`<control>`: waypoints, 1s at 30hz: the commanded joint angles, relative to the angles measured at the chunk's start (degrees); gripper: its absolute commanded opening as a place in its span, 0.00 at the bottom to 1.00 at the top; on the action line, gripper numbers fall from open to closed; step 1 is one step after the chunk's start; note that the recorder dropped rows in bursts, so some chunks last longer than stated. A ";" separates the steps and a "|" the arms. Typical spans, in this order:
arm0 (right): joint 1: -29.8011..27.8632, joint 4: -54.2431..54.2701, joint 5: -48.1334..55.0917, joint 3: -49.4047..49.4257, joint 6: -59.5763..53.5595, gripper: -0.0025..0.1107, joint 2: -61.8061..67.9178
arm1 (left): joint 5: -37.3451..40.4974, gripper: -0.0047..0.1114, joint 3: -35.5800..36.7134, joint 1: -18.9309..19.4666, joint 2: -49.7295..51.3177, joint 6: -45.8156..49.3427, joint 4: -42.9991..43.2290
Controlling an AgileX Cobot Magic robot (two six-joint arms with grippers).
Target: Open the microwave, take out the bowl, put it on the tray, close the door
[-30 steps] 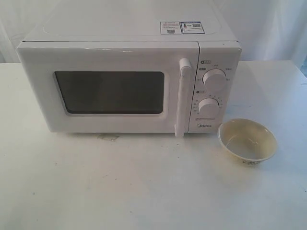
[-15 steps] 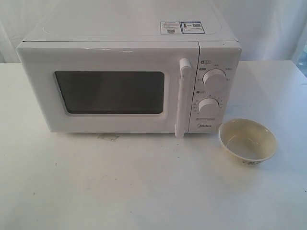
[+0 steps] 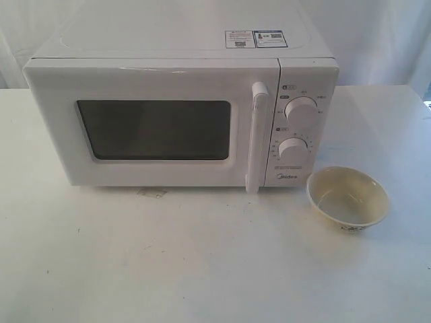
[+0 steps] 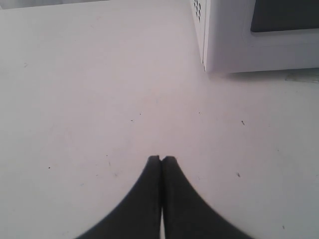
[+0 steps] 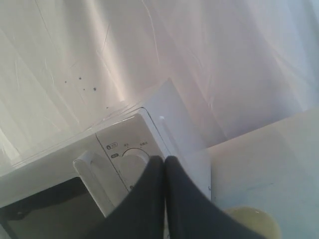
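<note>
The white microwave (image 3: 182,101) stands at the back of the table, its door (image 3: 151,128) closed and the bar handle (image 3: 256,138) upright beside the two dials. The cream bowl (image 3: 347,196) sits on the table in front of the dial panel, to the right; its rim shows in the right wrist view (image 5: 254,221). No tray shows in any view. Neither arm appears in the exterior view. My left gripper (image 4: 161,159) is shut over bare table near the microwave's corner (image 4: 234,35). My right gripper (image 5: 164,160) is shut, held high and facing the dial panel (image 5: 127,154).
The white table (image 3: 202,256) spreads in front of the microwave. A small label or tape scrap (image 3: 151,193) lies under the door's lower edge. White sheeting (image 5: 149,59) hangs behind the microwave.
</note>
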 commanded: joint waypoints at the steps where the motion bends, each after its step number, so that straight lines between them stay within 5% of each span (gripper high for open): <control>1: -0.09 -1.20 1.15 0.41 -0.29 0.02 -0.22 | 0.10 0.04 0.25 0.14 -0.30 0.09 0.04; 5: -0.09 -17.51 5.96 1.16 5.01 0.02 -0.22 | 0.10 0.04 0.25 0.14 -0.30 0.09 0.04; 12: -0.09 -49.57 11.60 1.51 32.31 0.02 -0.22 | 0.10 0.04 0.25 0.14 -0.30 0.09 0.04; 18: -0.09 -51.37 24.84 1.51 32.40 0.02 -0.22 | 0.10 0.04 0.25 0.14 -0.30 0.09 0.04; 30: -3.20 -52.04 25.40 1.51 32.01 0.02 -0.22 | 0.10 0.04 0.25 0.14 -0.30 0.09 0.04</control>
